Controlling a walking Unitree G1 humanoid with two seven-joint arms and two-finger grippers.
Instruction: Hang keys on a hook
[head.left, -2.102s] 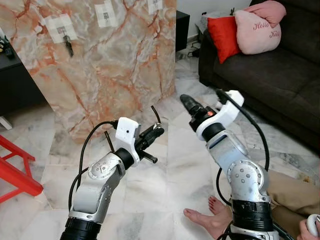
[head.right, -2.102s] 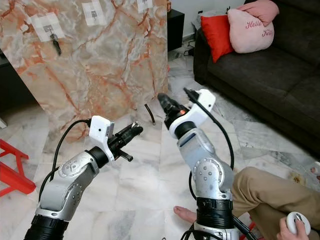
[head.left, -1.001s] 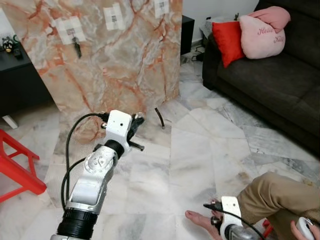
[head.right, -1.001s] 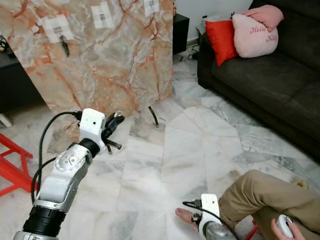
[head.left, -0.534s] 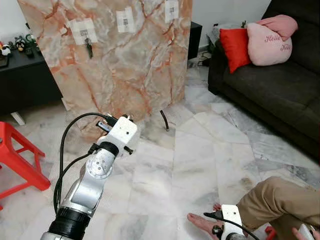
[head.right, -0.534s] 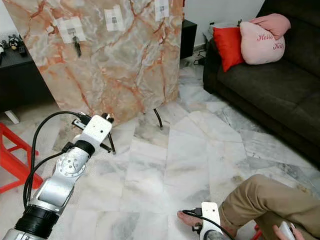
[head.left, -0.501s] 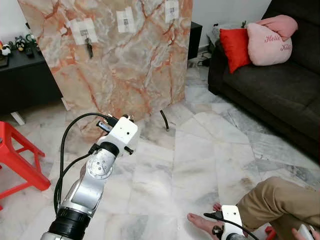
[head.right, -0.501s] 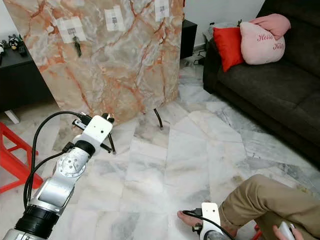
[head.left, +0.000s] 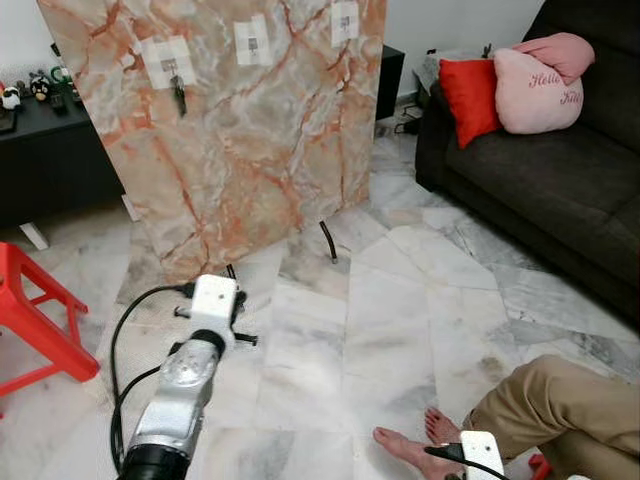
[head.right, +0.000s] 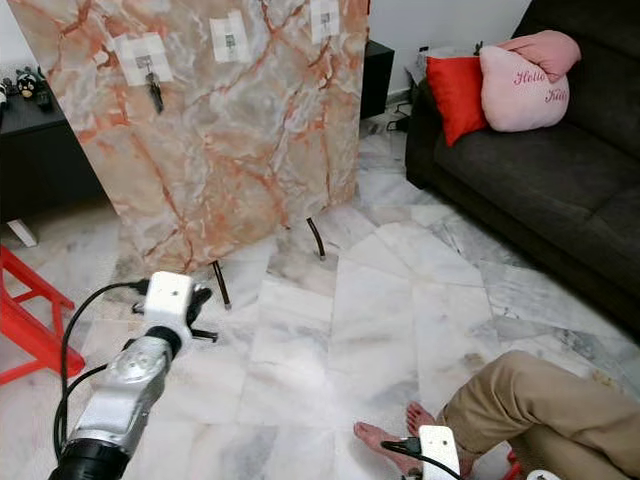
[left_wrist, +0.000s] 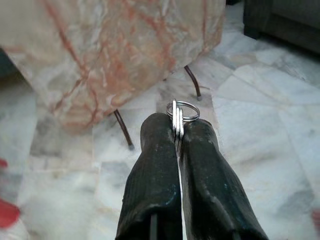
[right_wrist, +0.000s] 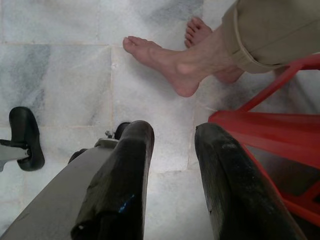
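Note:
My left gripper (left_wrist: 179, 131) is shut on a silver key ring (left_wrist: 182, 111), which sticks out past the fingertips. That arm is held low at the left, its white wrist (head.left: 214, 300) over the floor a short way in front of the marble board (head.left: 270, 130). The board carries three white tags with hooks: the left (head.left: 168, 60), the middle (head.left: 252, 42) and the right (head.left: 345, 22). A dark set of keys (head.left: 179, 97) hangs from the left hook. My right gripper (right_wrist: 172, 145) hangs low and open beside a person's bare foot (right_wrist: 170, 65).
The board leans on thin black legs (head.left: 328, 240). A red stool (head.left: 35, 320) stands at the left, with a black cabinet (head.left: 50, 170) behind it. A dark sofa (head.left: 540, 170) with red and pink cushions is on the right. A person's leg (head.left: 560, 410) lies at the lower right.
My left arm has dropped and drawn back from the foot of the board, still gripping the key ring. The right wrist has sunk further toward the picture's lower edge.

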